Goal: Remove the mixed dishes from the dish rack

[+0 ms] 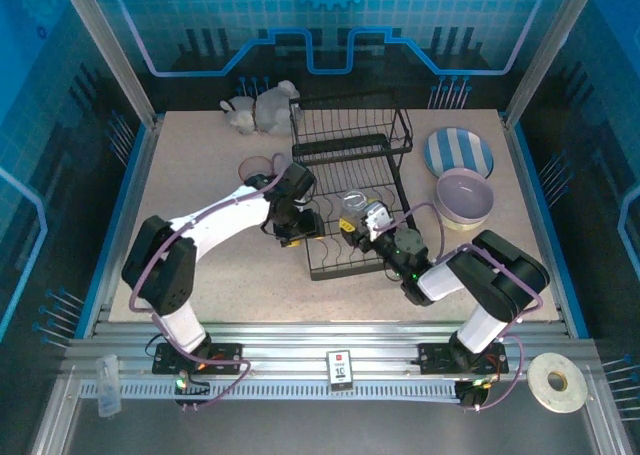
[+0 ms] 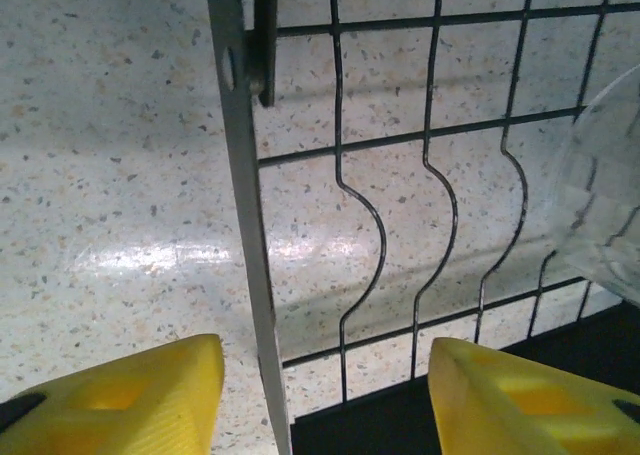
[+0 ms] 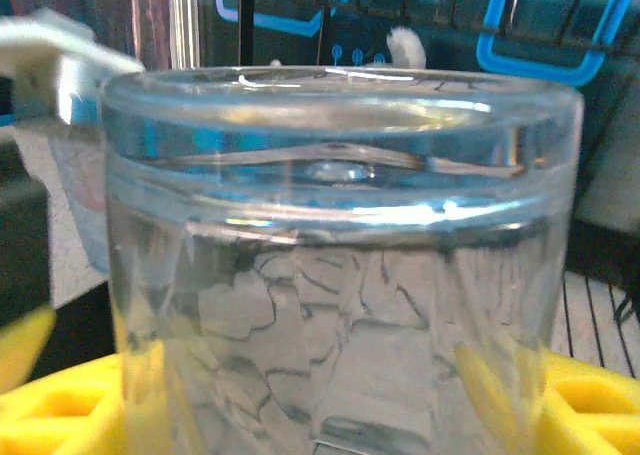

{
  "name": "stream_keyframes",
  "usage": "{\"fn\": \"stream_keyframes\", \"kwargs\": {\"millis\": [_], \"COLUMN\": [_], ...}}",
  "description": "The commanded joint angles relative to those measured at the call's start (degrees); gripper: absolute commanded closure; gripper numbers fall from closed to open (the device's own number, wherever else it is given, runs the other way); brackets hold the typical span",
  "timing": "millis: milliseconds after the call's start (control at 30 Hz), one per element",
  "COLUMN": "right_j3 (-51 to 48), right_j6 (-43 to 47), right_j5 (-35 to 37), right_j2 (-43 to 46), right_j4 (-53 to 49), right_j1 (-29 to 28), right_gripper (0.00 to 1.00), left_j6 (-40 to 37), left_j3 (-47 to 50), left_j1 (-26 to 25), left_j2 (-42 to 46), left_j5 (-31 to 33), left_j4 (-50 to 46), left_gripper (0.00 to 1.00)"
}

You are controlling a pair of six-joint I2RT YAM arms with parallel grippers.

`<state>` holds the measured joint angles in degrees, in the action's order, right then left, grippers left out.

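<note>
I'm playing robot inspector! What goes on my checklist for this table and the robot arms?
Surface: speckled table, no spills seen.
Job's things: black dish rack with a clear tumbler in it; striped plate, lavender bowl and pink tumbler on the table.
Clutter: white animal figurine behind the rack; tape roll on the front rail.
Grippers: left end effector open, straddling the rack's edge; right end effector around the clear tumbler, grip unclear.
Cables: purple cables run along both arms.
Surroundings: blue-lit walls on all sides.
</note>
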<state>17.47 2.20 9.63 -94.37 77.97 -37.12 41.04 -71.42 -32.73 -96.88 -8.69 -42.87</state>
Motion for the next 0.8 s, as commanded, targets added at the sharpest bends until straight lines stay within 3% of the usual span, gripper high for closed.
{"fn": "stream_keyframes", "kwargs": {"millis": [0, 167, 267, 333, 367, 400, 533, 767], "right_j3": [-1.4, -2.1, -0.8, 1.0, 1.8, 2.6, 8.0, 20.9], "right_j6": [-5.2, -10.6, -13.1, -14.8, -15.6, -16.9, -20.9, -32.8], "right_j5": [0.0, -4.2, -4.8, -4.0, -3.4, -2.5, -0.9, -0.2], "right_j2": [3.5, 12.9, 22.6, 29.9, 32.8, 36.1, 46.5, 50.5], "right_j4": [3.3, -7.8, -21.2, -32.2, -36.2, -40.1, -56.9, -77.9], "right_j1": [-0.9, -0.7, -1.5, -1.3, -1.2, -0.8, 0.6, 3.2], "right_gripper": [0.67, 0.67, 0.68, 0.67, 0.67, 0.67, 0.68, 0.68], "left_j6": [0.5, 0.5, 0.3, 0.1, 0.2, 0.3, 0.5, 7.7], "left_j3": [3.1, 6.7, 8.3, 9.4, 10.0, 10.7, 13.2, 21.3], "left_j1": [0.5, -0.4, -1.4, -2.0, -2.0, -2.2, -2.4, -2.1], "left_j2": [5.2, 13.4, 19.6, 24.7, 26.9, 29.3, 37.9, 47.5], "left_j5": [-0.8, -2.0, -0.8, 1.1, 2.2, 3.7, 6.5, 5.0], "left_j4": [0.2, 0.0, 0.0, 0.3, 0.6, 0.9, 5.5, 27.2], "left_gripper": [0.41, 0.32, 0.25, 0.14, 0.03, 0.01, 0.01, 0.01]}}
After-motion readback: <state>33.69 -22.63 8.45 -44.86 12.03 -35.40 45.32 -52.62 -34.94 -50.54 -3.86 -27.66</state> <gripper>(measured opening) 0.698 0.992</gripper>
